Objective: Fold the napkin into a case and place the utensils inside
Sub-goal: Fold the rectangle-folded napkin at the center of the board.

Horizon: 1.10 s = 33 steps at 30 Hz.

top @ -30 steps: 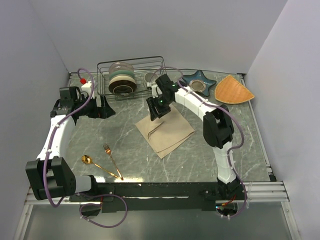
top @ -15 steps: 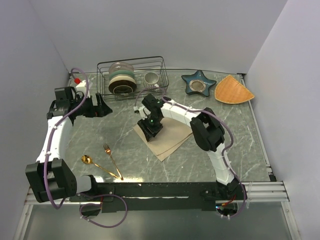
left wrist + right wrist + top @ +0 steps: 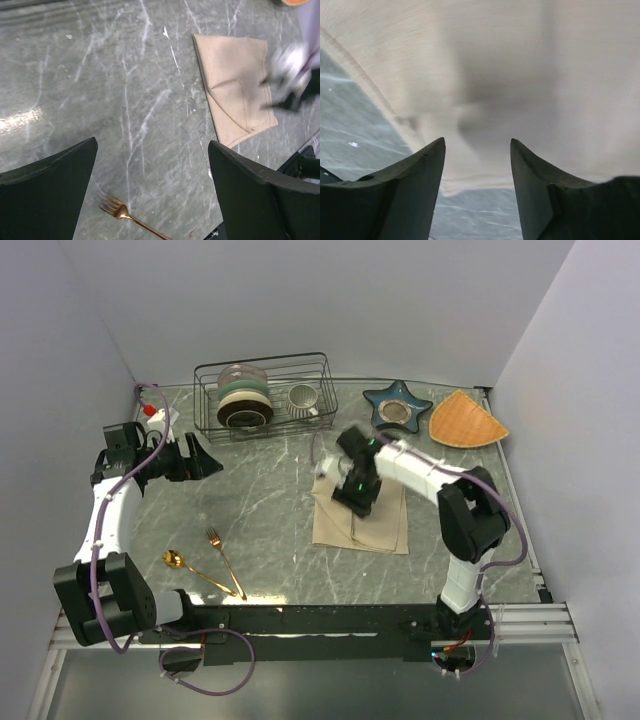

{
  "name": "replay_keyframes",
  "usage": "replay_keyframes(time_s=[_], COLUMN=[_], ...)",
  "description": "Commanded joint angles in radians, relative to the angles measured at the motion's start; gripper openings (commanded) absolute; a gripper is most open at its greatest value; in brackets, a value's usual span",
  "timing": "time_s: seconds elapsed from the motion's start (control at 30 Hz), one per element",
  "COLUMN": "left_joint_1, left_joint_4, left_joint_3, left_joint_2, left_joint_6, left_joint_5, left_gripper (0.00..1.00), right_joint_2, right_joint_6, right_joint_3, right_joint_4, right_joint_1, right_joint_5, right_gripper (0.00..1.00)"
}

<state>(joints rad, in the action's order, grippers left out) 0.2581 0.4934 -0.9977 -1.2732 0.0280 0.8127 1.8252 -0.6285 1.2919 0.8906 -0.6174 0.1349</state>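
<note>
Napkin (image 3: 385, 530), rotated in the last second from diamond to square just 3 o'clock of table (image 3: 270, 520) centre, beneath the right hand (image 3: 477, 141), fingers parted and empty; left hand (image 3: 152, 144) likewise spread at 10 o'clock; utensils (image 3: 224, 558) at 7 o'clock probably next.

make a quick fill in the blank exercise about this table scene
1. The right end effector is over the folded beige ____.
2. The gold fork and spoon lie nearer the ____ arm's base.
3. The blue dish beside the orange mat is shaped like a ____.
4. The left end effector holds nothing; its jaws stand ____.

Missing words: napkin; left; star; open
</note>
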Motion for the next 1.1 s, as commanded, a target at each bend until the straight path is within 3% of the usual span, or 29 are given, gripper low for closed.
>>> replay_keyframes(time_s=[0.0,0.3,0.53,0.83,0.93,1.07], left_joint_1=[-0.003,-0.003,-0.003,-0.005,-0.005,-0.016], left_joint_4=[-0.064,-0.033,-0.032,-0.05,-0.05,-0.042], left_joint_3=[0.011,-0.018,0.001,-0.004,-0.013,-0.015], left_joint_2=[0.037,0.021,0.037,0.026,0.018,0.014], left_joint_6=[-0.017,-0.068,-0.079,-0.063,-0.066,-0.089], left_joint_5=[0.086,0.06,0.059,0.091,0.1,0.102], left_gripper=[0.99,0.99,0.99,0.99,0.99,0.99], right_joint_2=[-0.046,0.158,0.249,0.151,0.144,0.102], right_joint_6=[0.042,0.329,0.377,0.366,0.333,0.361], right_joint_3=[0.224,0.328,0.365,0.363,0.379,0.336], right_joint_4=[0.079,0.045,0.054,0.102,0.152,0.142], right_joint_1=[0.1,0.136,0.134,0.007,-0.022,0.051], right_joint_5=[0.186,0.354,0.415,0.653,0.674,0.619], right_gripper=[0.65,0.71,0.7,0.62,0.65,0.64])
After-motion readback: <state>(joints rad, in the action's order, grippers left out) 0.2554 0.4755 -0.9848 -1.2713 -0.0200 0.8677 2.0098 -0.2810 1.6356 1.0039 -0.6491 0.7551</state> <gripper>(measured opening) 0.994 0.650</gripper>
